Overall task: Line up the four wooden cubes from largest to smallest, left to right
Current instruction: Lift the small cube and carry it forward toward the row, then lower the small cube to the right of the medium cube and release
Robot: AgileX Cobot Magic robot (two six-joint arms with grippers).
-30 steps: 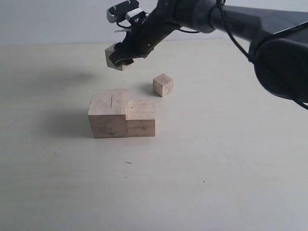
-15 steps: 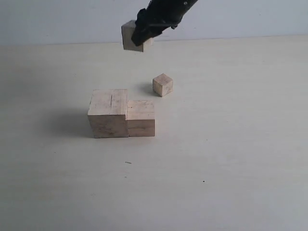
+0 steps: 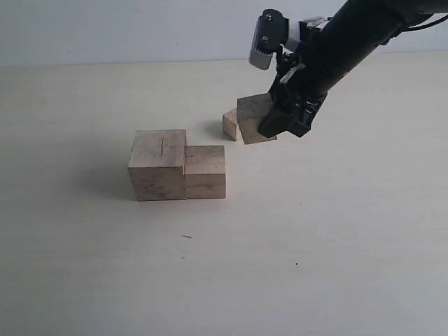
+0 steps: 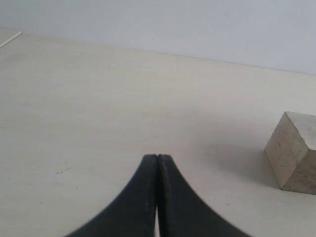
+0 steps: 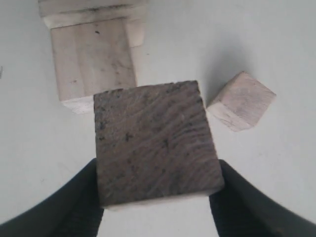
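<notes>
The largest cube [image 3: 157,164], with a dark crack line on top, stands on the table touching the second cube [image 3: 205,171] on its right. My right gripper [image 3: 283,117] is shut on the third cube [image 3: 255,119], holding it tilted well above the table, right of that pair. The smallest cube [image 3: 229,124] peeks out behind it. From the right wrist, the held cube [image 5: 155,143] fills the gap between the fingers [image 5: 74,202], with the smallest cube [image 5: 241,101] and the second cube [image 5: 94,61] beyond. My left gripper [image 4: 157,159] is shut and empty; one cube [image 4: 294,153] lies off to its side.
The pale table [image 3: 315,245] stretches bare to the right of and in front of the cubes. A light wall [image 3: 105,28] rises behind the table's far edge. My right arm [image 3: 350,35] reaches in from the upper right.
The right gripper has carried the third cube from the back left, up and rightward, to just in front of the smallest cube. The other cubes have not moved.
</notes>
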